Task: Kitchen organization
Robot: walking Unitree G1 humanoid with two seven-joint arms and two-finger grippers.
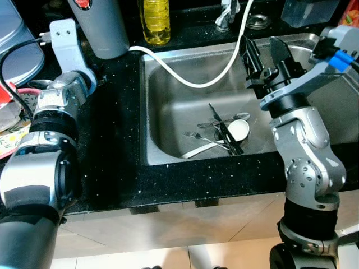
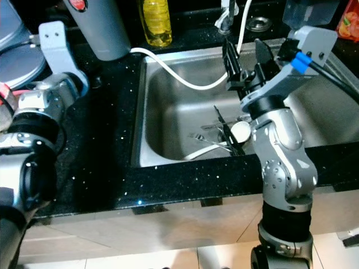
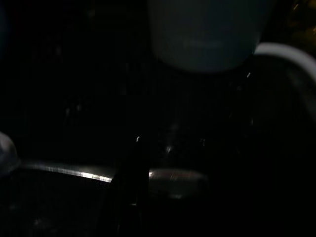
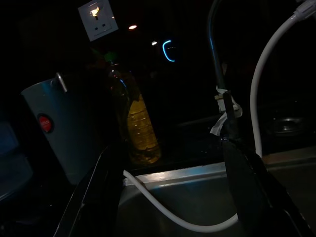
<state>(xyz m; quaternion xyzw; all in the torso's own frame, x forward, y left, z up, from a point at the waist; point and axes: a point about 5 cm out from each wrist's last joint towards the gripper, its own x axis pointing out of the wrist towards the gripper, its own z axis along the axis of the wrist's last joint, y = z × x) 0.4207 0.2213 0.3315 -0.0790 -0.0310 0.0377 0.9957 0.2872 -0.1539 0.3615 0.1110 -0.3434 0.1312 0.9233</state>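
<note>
The right gripper (image 1: 268,56) is held above the stainless steel sink basin (image 1: 174,106), its two long black fingers spread wide apart with nothing between them. At the bottom of the basin a tangle of cutlery (image 1: 221,134) is seen: a fork, a black-handled utensil and a white round spoon-like piece lie touching one another. A white flexible hose (image 1: 185,75) is draped from the tap across the basin and onto the black speckled worktop (image 1: 118,168), near a grey cylindrical kettle (image 1: 104,25) and a yellow bottle of liquid (image 1: 156,19). The left gripper (image 1: 61,36) is moving over the worktop; whether it is open cannot be told. The cutlery is probably best approached from straight above, one piece being singled out, and the hose should be kept clear of.
</note>
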